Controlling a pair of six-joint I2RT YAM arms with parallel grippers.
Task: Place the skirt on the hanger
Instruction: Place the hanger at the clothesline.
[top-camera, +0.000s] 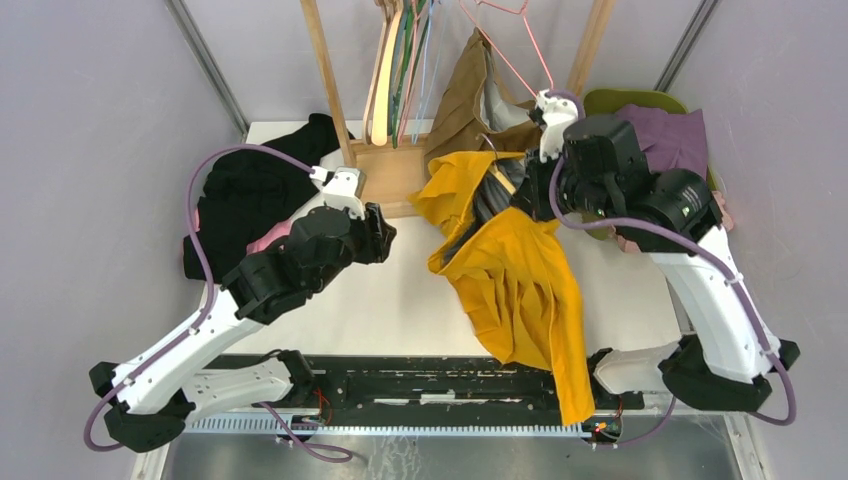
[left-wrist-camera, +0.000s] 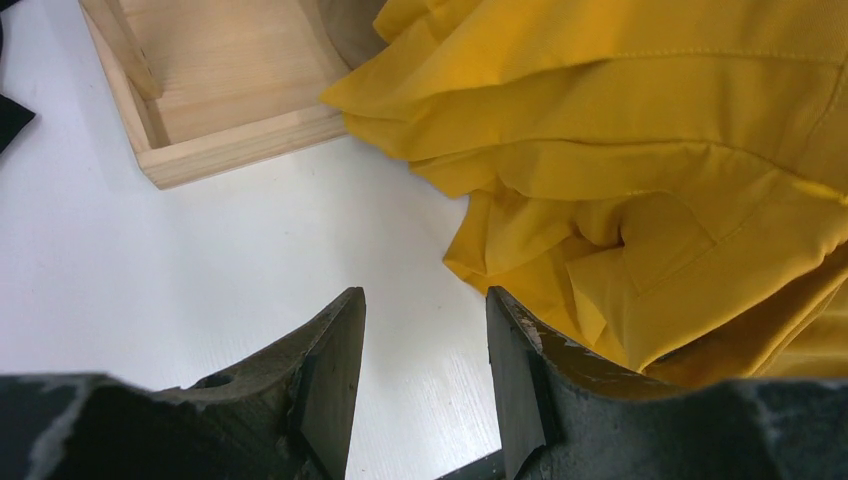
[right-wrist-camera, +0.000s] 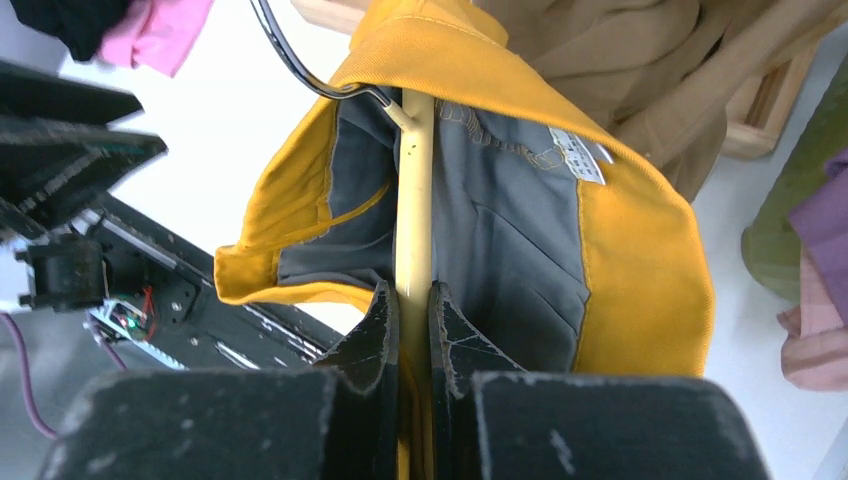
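The yellow skirt (top-camera: 520, 290) hangs from mid-table down over the near edge, its waistband draped over a cream hanger (right-wrist-camera: 414, 190) with a dark metal hook (right-wrist-camera: 290, 60). Grey lining (right-wrist-camera: 500, 230) shows inside the waistband. My right gripper (right-wrist-camera: 412, 300) is shut on the hanger's cream bar, inside the skirt's waist; in the top view it sits at the skirt's upper right (top-camera: 520, 190). My left gripper (left-wrist-camera: 425, 330) stands open high above the white table, empty, with the skirt's folds (left-wrist-camera: 640, 180) right beside its right finger (left-wrist-camera: 515, 370).
A wooden rack base (top-camera: 390, 170) stands at the back centre with hangers (top-camera: 395, 60) on it and a brown garment (top-camera: 465, 100). Black clothes (top-camera: 250, 195) lie at the left, purple and green clothes (top-camera: 665, 135) at the right. A pink wire hanger (top-camera: 515, 45) hangs above.
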